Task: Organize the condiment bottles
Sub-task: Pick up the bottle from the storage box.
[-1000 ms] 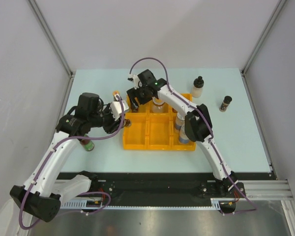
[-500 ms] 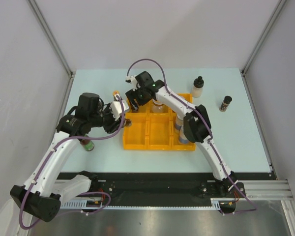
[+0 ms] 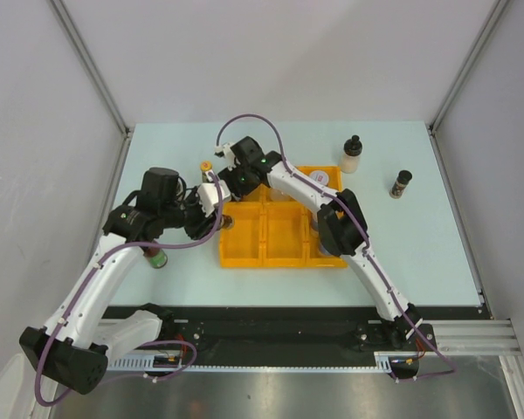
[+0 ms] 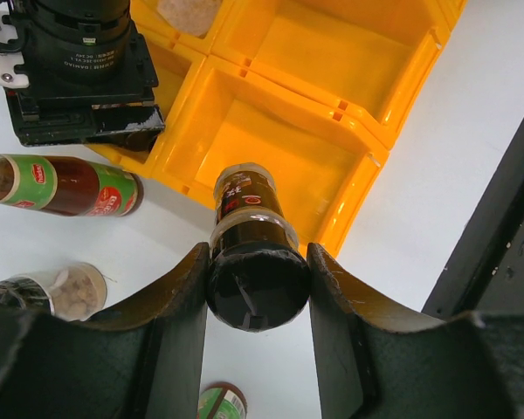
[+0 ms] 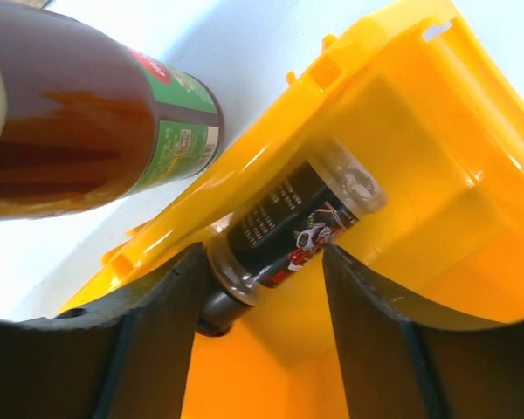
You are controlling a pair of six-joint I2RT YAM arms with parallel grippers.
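My left gripper [image 3: 220, 215] is shut on the black cap of a dark spice jar [image 4: 247, 205], held tilted at the left edge of the yellow-orange tray [image 3: 284, 251], by its front-left compartment [image 4: 271, 131]. My right gripper [image 3: 230, 177] is open over the tray's back-left compartment. In the right wrist view a black-labelled jar [image 5: 301, 223] leans inside that compartment between my spread fingers [image 5: 157, 323]. A red and green-labelled sauce bottle [image 5: 96, 148] stands on the table just outside the tray; it also shows in the left wrist view [image 4: 61, 183].
A white bottle with a black cap [image 3: 351, 154] and a small dark jar [image 3: 401, 183] stand at the back right. Jars fill the tray's right compartments [image 3: 325, 177]. A clear jar [image 4: 65, 292] and a green-labelled bottle [image 3: 159, 258] are left of the tray, under my left arm.
My right gripper has moved down at the tray's back-left corner. My left gripper has shifted slightly with the spice jar in it.
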